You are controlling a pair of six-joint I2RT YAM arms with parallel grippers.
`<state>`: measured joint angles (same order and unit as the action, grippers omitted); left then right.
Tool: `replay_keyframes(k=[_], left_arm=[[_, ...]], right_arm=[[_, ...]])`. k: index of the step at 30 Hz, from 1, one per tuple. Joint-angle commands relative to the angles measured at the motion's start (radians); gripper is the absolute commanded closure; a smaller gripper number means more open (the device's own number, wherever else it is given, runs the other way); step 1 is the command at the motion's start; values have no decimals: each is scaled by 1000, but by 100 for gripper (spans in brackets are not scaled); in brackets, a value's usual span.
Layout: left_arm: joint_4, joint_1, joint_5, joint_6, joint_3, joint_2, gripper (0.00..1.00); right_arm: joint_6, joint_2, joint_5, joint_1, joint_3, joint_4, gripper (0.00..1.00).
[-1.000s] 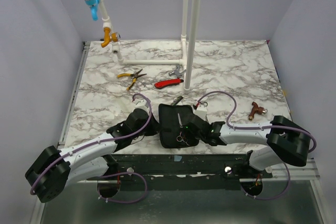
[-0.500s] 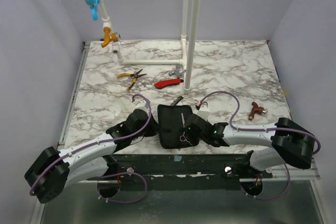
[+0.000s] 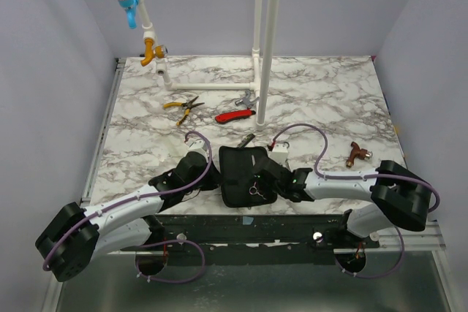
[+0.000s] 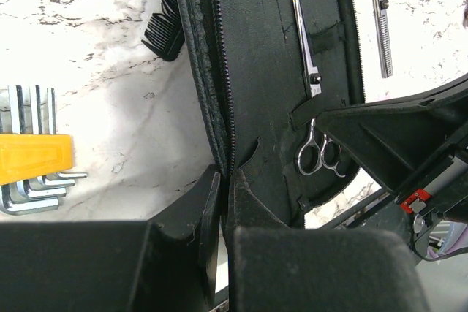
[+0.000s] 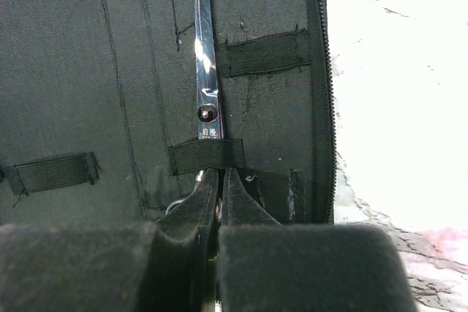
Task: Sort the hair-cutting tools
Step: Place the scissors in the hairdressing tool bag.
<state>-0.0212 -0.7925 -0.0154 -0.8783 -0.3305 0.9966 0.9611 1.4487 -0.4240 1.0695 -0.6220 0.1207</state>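
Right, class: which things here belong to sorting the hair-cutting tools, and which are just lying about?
For the job: black case, scissors, toothed shears, black comb.
Lying about: yellow-handled pliers, red-handled tool, hex keys, brown fitting.

Count on inspection, top view for bearings.

- Case: one, black, open.
- Scissors: two pairs, the plain scissors inside the case and the toothed scissors outside it.
- Comb: one.
- Hex key set: one.
- Pliers: one, at eleven o'clock from the case.
- Red-handled tool: one.
- Metal fittings: two, the grey fitting at twelve o'clock and the brown fitting at three.
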Motion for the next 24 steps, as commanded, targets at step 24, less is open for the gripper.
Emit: replay_keyframes(k=[24], left_arm=[[43, -2, 14, 54, -20, 22, 100]], right_arm=[[-172, -121, 180, -17, 99, 17, 68]])
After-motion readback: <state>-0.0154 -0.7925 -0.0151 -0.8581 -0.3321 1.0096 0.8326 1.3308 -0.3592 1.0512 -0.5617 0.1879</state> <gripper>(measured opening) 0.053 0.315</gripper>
